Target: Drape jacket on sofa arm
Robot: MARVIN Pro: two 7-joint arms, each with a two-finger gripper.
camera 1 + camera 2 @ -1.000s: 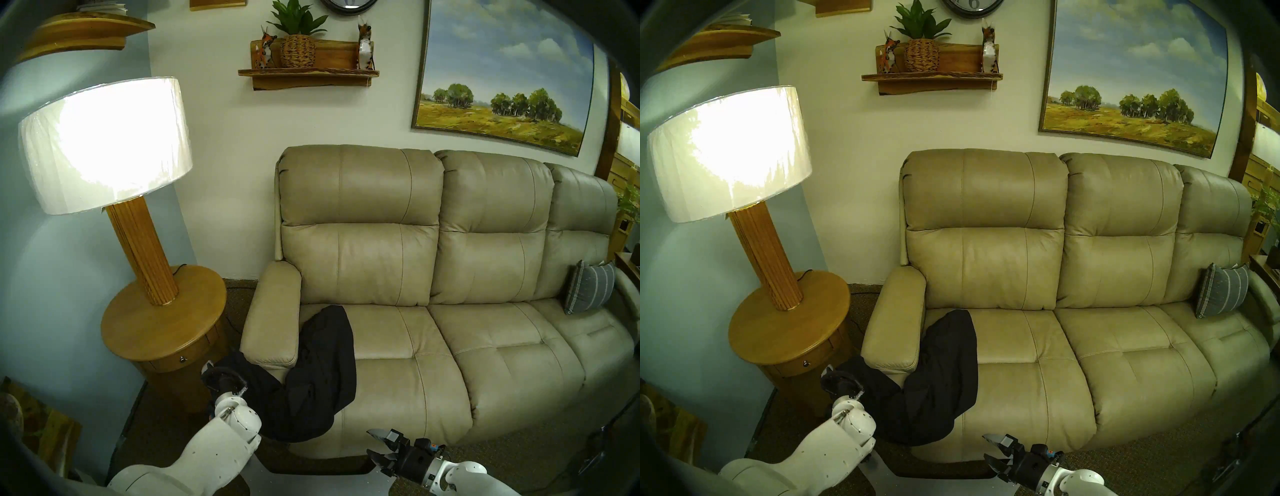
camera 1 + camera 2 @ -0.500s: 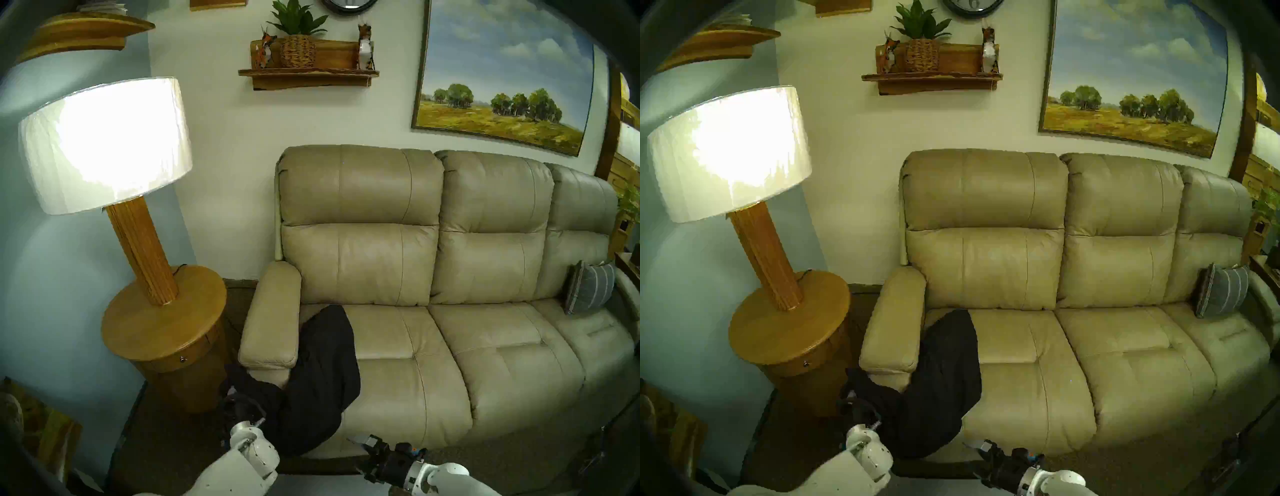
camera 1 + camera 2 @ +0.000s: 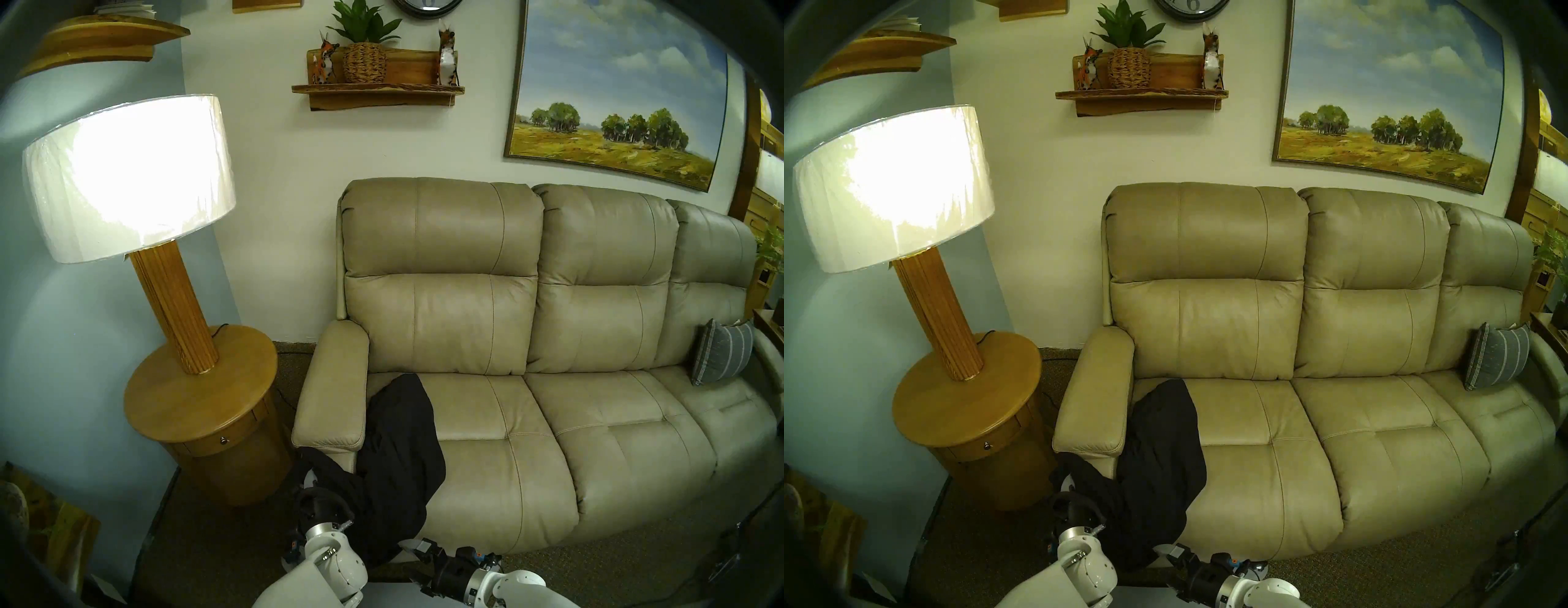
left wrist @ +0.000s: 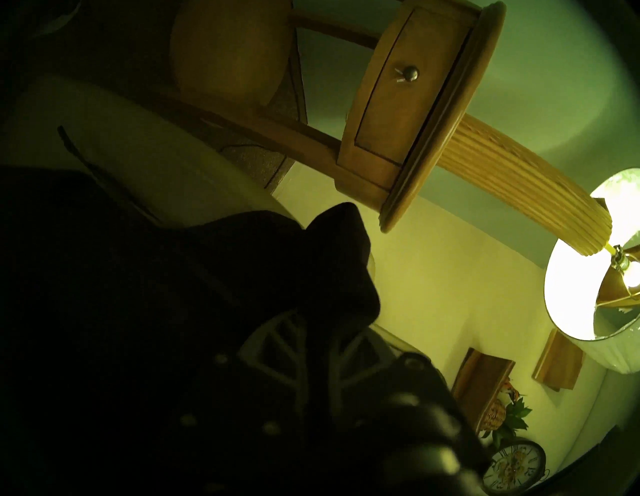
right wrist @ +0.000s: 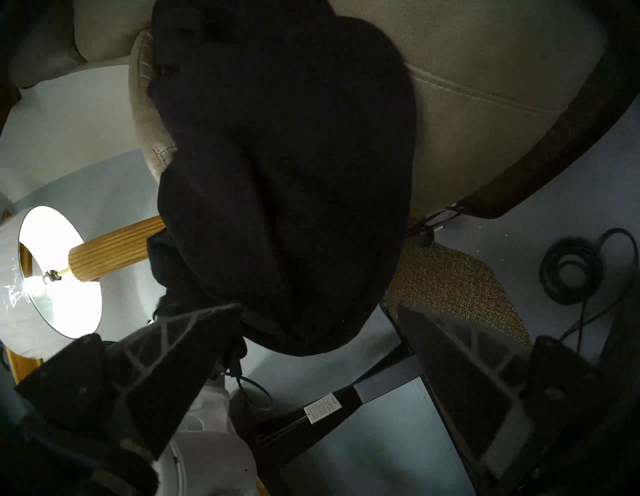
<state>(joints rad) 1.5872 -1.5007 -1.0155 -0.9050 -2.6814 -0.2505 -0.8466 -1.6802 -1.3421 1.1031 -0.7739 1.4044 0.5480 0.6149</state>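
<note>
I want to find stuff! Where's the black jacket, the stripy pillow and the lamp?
jacket (image 3: pixel 403 429): head left view, its middle folds.
pillow (image 3: pixel 721 352): head left view, striped front.
lamp (image 3: pixel 127 178): head left view, glowing shade.

Wall clock, head view (image 3: pixel 1192 9): only the bottom of the dial shows, and there's a "6" on it, plain to read.
Wall clock, left wrist view (image 4: pixel 514 467): numerals ring the dial, but they're too dark and small to make out.
White tag on the dark frame, right wrist view (image 5: pixel 322 408): lines of fine print on it, far too small to read.
Everything else: no lettering legible anywhere.
</note>
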